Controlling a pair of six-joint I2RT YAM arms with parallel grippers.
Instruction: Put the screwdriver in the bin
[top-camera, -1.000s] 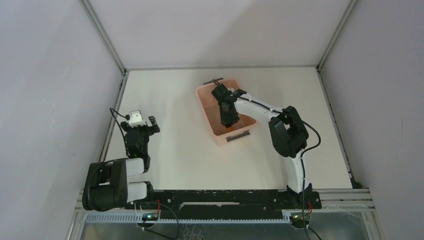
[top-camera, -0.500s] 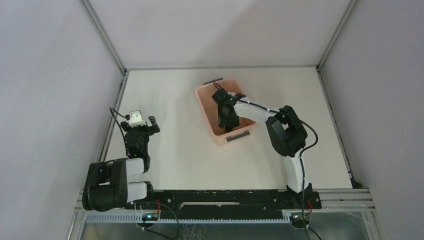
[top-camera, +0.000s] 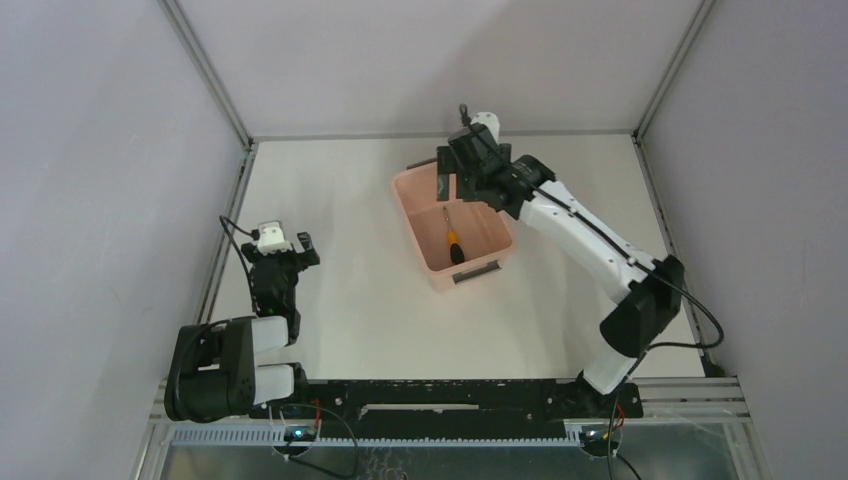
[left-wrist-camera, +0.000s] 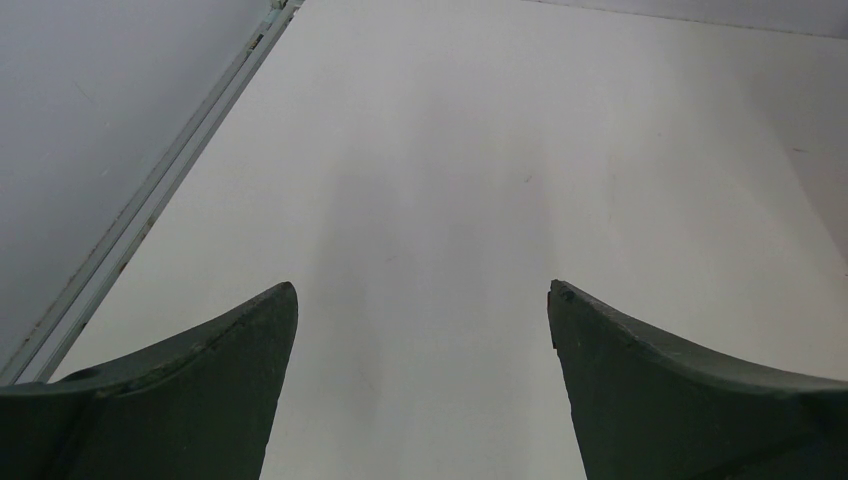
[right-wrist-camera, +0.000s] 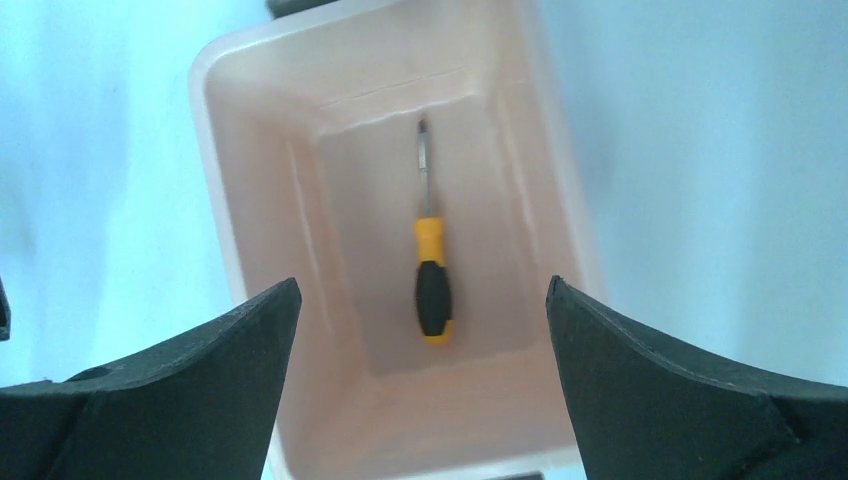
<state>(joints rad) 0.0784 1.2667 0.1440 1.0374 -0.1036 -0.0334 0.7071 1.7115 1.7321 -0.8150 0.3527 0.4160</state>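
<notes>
The screwdriver (top-camera: 452, 244), black and yellow-orange with a thin dark shaft, lies flat on the floor of the salmon-pink bin (top-camera: 409, 212), near its front end. From the right wrist it shows lengthwise, the screwdriver (right-wrist-camera: 432, 288) lying free inside the bin (right-wrist-camera: 258, 165). My right gripper (top-camera: 459, 181) hangs above the bin's far end, open and holding nothing; its jaws (right-wrist-camera: 422, 281) stand wide apart. Over bare table at the left, my left gripper (top-camera: 283, 250) is also open and holding nothing (left-wrist-camera: 422, 286).
A dark grey handle (top-camera: 468, 274) sits on the bin's near short end. Grey walls with metal frame rails (top-camera: 228, 215) close in the white table on the left, back and right. The arm bases stand along the near edge.
My right gripper opened, let go of the screwdriver inside the bin, then rose and drew back toward the bin's far end. The left arm has not moved.
</notes>
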